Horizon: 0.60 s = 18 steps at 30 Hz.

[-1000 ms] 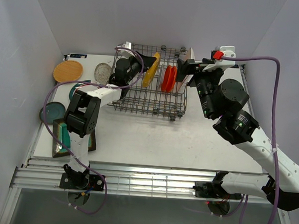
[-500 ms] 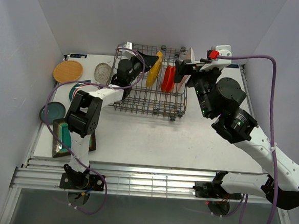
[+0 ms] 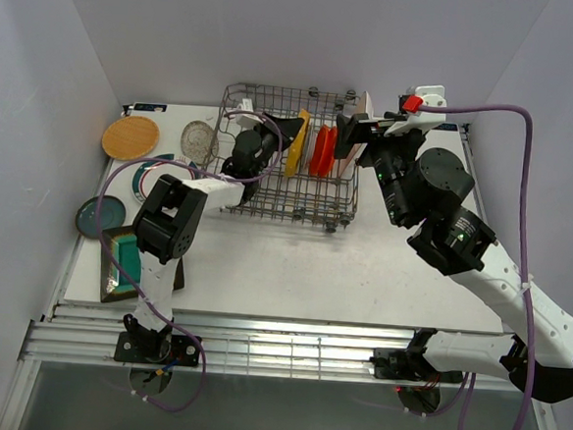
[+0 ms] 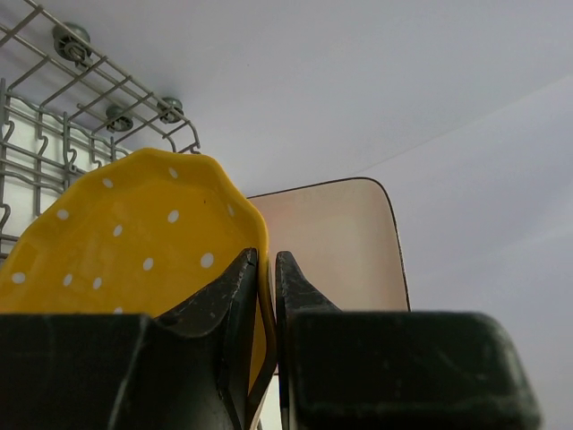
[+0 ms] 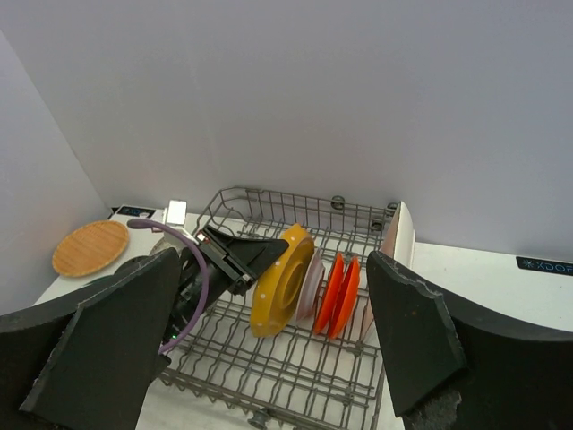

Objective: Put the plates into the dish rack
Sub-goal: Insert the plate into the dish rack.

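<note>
The left hand [image 4: 266,264] pinches the rim of the yellow plate [image 4: 134,242], which stands on edge in the dish rack [image 3: 269,189]. The right hand [image 3: 356,133] hovers wide open, holding nothing, over the rack's right end.

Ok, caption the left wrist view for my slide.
Jaws shut on the yellow plate, dish rack left, rectangular plate behind.

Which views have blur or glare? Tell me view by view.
Left wrist: the left end effector fills the bottom, dark and soft, the yellow plate sharper. Right wrist: dark fingers blurred at the sides, dish rack crisp. Top external: even light, no glare.
</note>
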Each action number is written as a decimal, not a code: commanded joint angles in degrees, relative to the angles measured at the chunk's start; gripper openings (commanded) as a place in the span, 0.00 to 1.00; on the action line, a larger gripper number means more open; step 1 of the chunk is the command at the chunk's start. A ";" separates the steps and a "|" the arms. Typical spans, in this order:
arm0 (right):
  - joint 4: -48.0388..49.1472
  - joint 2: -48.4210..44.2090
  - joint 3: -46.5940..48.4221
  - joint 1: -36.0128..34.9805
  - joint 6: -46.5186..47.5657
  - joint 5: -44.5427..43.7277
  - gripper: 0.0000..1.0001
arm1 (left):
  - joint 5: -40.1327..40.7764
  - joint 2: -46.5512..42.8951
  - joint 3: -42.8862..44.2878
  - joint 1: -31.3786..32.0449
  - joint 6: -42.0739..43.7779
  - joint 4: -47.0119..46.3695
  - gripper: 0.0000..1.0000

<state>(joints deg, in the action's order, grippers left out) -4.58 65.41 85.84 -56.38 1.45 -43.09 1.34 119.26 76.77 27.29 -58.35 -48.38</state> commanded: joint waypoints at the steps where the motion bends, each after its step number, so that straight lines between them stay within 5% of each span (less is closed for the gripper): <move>1: 1.06 -0.63 2.40 -0.31 -0.75 0.29 0.90 | 2.69 -2.81 -1.88 0.31 -5.01 -11.28 0.00; 18: 0.80 -0.28 2.57 -0.31 -0.93 0.64 0.90 | 6.20 -3.68 -3.91 -0.22 -0.98 -9.89 0.00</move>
<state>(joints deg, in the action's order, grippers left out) -4.69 65.41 85.84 -56.38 1.28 -42.83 5.74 119.26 72.75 27.22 -60.20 -54.41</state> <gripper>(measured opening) 0.899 0.230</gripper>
